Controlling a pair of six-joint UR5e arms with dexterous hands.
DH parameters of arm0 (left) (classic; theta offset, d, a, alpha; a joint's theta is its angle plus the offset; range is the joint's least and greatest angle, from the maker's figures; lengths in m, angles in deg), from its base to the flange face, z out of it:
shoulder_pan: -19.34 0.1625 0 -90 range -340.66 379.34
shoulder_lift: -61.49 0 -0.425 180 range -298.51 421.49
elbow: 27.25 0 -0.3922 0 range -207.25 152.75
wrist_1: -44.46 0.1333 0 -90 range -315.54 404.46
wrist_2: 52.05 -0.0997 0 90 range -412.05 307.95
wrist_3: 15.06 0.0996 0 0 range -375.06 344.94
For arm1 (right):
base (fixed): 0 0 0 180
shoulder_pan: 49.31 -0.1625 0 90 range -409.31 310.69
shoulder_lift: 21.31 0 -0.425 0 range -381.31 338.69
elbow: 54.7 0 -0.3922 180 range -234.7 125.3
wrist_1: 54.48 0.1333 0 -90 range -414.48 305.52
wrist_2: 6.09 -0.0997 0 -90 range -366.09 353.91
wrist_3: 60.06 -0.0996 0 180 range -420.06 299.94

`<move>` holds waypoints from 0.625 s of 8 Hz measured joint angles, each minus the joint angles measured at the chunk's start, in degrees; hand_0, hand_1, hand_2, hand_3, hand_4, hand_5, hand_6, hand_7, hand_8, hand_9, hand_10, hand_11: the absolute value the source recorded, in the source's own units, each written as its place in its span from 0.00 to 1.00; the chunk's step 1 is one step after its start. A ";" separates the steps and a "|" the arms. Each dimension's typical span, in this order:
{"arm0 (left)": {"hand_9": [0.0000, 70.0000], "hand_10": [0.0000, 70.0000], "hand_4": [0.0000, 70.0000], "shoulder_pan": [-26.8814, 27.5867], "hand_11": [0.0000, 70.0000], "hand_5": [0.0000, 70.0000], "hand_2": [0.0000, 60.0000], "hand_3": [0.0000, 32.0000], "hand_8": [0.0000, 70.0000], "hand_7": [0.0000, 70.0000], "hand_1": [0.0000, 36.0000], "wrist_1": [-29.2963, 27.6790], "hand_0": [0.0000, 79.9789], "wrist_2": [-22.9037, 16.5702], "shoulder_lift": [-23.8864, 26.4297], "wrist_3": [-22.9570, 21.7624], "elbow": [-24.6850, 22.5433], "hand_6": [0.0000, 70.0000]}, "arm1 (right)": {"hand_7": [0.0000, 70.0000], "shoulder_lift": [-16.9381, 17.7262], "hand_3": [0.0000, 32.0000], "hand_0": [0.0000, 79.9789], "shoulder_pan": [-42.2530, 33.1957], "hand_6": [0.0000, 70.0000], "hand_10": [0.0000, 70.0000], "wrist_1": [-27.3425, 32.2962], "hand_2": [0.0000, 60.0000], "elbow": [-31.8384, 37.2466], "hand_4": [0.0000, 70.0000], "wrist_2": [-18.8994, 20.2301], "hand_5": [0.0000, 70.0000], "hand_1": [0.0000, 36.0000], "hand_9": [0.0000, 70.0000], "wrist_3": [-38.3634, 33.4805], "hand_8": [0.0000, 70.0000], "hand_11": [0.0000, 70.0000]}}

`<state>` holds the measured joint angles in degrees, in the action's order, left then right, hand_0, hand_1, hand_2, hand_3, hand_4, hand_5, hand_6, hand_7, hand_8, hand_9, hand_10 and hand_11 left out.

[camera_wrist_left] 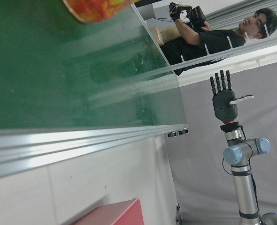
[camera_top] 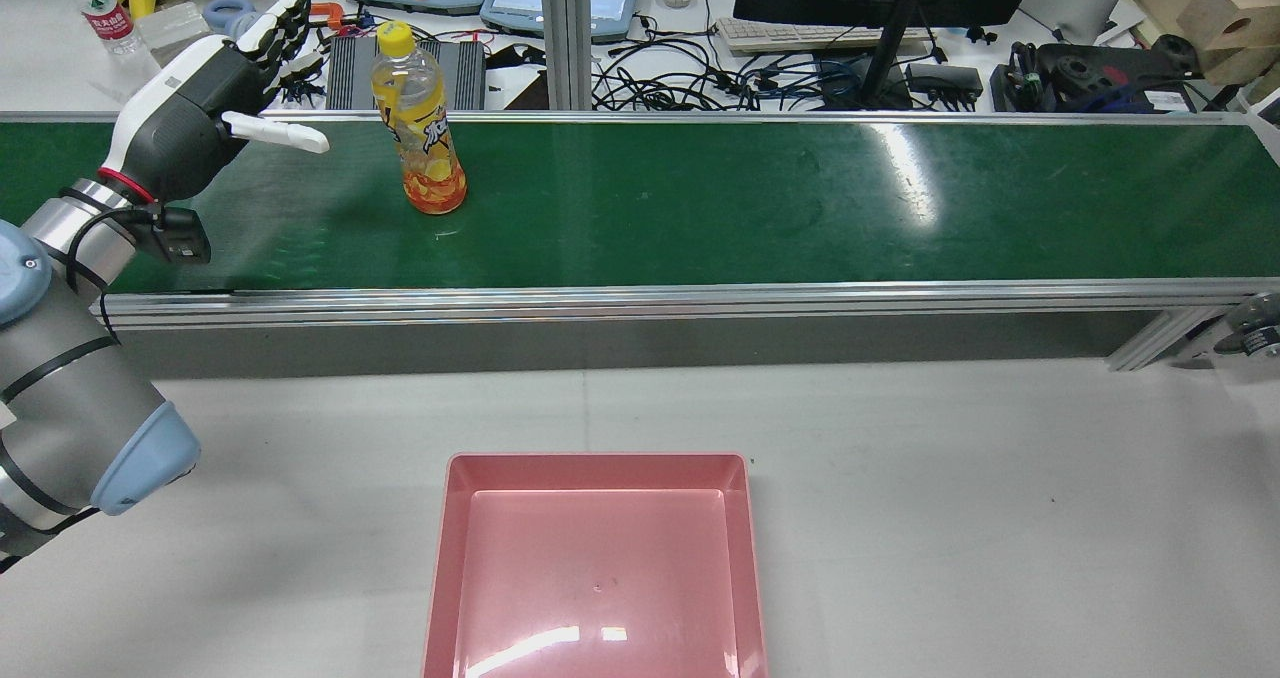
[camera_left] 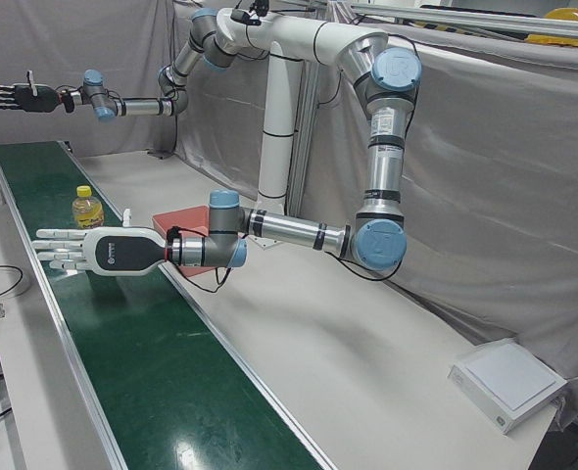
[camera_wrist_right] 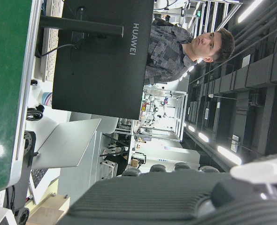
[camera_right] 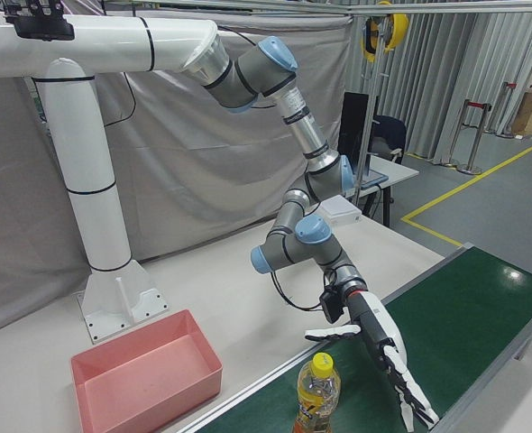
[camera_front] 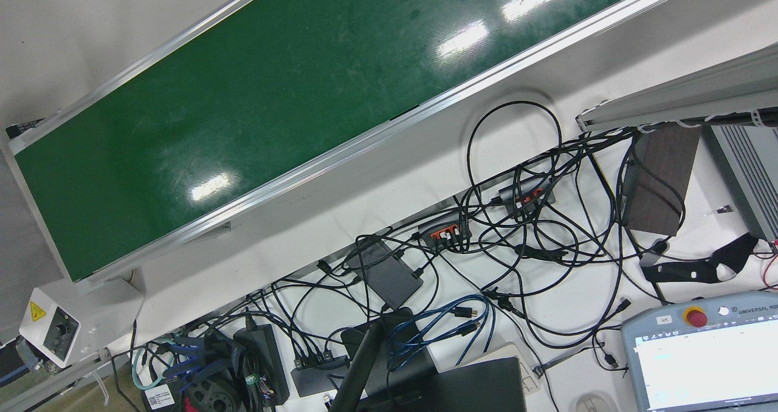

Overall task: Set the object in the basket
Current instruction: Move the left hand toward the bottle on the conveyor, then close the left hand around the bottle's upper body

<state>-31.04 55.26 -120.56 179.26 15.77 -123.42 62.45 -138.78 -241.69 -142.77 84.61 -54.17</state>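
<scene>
**Bottle upright on the belt, both hands open and holding nothing**

A yellow-capped bottle (camera_top: 418,123) of orange drink stands upright on the green conveyor belt (camera_top: 700,203), toward the belt's left end in the rear view. The left hand (camera_top: 215,83) hangs above the belt just left of the bottle, fingers (camera_top: 280,23) stretched straight and spread, thumb pointing toward the bottle without touching it. The left-front view shows the same hand (camera_left: 88,250) flat and extended, with the bottle (camera_left: 87,208) beyond it; how much gap lies between them cannot be judged from there. In the right-front view the bottle (camera_right: 317,394) is cut off at the bottom edge and the hand (camera_right: 383,361) slants down beside it, apart from it.

The pink basket (camera_top: 598,558) sits on the white tabletop (camera_top: 950,478) on the robot's side of the belt, its near end cut off by the frame's bottom edge. Only one corner of it (camera_wrist_left: 115,214) appears in the left hand view, where the bottle's base (camera_wrist_left: 98,7) is clipped at the top edge.

The right hand (camera_left: 15,96) is missing from the rear view. It shows far off in the left-front view, raised high with fingers straight and spread, and again small in the left hand view (camera_wrist_left: 224,101), open and holding nothing. The right hand view shows only a blurred dark part of the hand itself, a monitor (camera_wrist_right: 101,56) and a person behind it.

The front view shows bare belt (camera_front: 273,96) and tangled cables (camera_front: 516,242), but no arm, bottle or basket.
</scene>
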 measured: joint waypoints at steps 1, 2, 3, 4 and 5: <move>0.06 0.10 0.00 1.11 0.17 0.06 0.02 0.00 0.02 0.00 0.30 0.02 0.58 -0.13 0.05 0.00 0.01 0.00 | 0.00 0.00 0.00 0.00 0.00 0.00 0.00 0.00 0.00 0.00 0.00 0.00 0.00 0.00 0.00 0.00 0.00 0.00; 0.06 0.10 0.00 2.10 0.16 0.07 0.03 0.00 0.02 0.00 0.31 0.09 0.58 -0.19 0.07 -0.02 0.01 0.00 | 0.00 0.00 0.00 0.00 0.00 0.00 0.00 0.00 0.00 0.00 0.00 0.00 0.00 0.00 0.00 0.00 0.00 0.00; 0.08 0.11 0.00 2.63 0.18 0.09 0.06 0.00 0.04 0.00 0.31 0.14 0.57 -0.24 0.09 -0.07 0.02 0.00 | 0.00 0.00 0.00 0.00 0.00 0.00 0.00 0.00 0.00 0.00 0.00 0.00 0.00 0.00 0.00 0.00 0.00 0.00; 0.09 0.12 0.00 2.91 0.20 0.11 0.09 0.00 0.04 0.00 0.33 0.19 0.58 -0.31 0.09 -0.28 0.02 0.00 | 0.00 0.00 0.00 0.00 0.00 0.00 0.00 0.00 0.00 0.00 0.00 0.00 0.00 0.00 0.00 0.00 0.00 0.00; 0.10 0.13 0.00 2.98 0.20 0.12 0.10 0.00 0.05 0.00 0.34 0.31 0.58 -0.33 0.09 -1.33 0.02 0.00 | 0.00 0.00 0.00 0.00 0.00 0.00 0.00 0.00 0.00 0.00 0.00 0.00 0.00 0.00 0.00 0.00 0.00 0.00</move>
<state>-28.05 55.57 -120.89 179.35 14.44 -123.40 62.45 -138.78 -241.69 -142.77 84.61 -54.17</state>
